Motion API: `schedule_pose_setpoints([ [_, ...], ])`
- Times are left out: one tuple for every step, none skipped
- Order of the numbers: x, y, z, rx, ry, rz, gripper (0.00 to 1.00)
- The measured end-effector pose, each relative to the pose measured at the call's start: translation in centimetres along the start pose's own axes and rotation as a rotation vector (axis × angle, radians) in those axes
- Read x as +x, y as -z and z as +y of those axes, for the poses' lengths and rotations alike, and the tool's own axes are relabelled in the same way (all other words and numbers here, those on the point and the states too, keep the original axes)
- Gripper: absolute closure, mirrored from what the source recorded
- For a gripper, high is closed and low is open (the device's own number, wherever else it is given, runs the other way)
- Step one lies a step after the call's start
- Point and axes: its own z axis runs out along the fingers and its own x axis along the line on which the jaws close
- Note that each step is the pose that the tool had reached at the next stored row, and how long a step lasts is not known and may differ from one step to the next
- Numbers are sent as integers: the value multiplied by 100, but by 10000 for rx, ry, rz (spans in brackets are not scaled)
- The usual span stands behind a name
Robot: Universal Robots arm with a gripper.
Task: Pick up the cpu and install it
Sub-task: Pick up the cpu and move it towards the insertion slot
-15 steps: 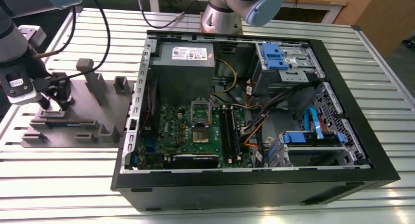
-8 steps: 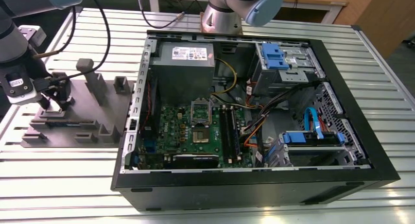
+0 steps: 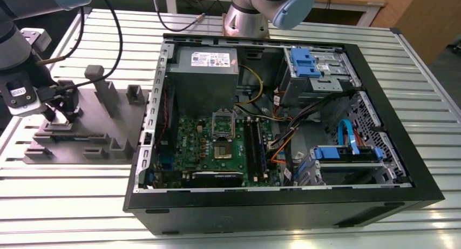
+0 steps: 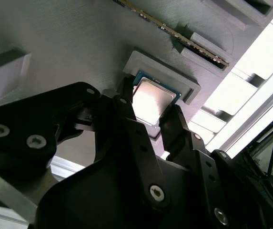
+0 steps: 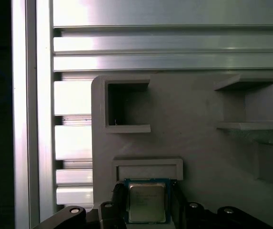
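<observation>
Here, your end effector (image 4: 150,106) pinches the cpu (image 5: 146,202) by two opposite edges, the chip lying flat in its grasp against the grey holder's (image 5: 198,143) raised lip.

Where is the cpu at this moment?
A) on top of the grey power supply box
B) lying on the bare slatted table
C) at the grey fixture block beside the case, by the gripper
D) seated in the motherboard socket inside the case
C: in the first wrist view the cpu is at the grey fixture block, next to a raised frame, with the gripper right at it.
</observation>
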Motion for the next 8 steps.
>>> schedule_pose_setpoints([
  [0, 6, 0, 0, -1, 1, 53],
  [0, 16, 0, 0, 0, 1, 53],
  [0, 26, 0, 0, 0, 0, 53],
  [-1, 37, 1, 1, -1, 1, 53],
  [-1, 45, 1, 1, 0, 1, 53],
  [-1, 50, 1, 0, 0, -1, 53],
  [-1, 49, 1, -1, 0, -2, 53],
  [-1, 50, 1, -1, 0, -2, 53],
])
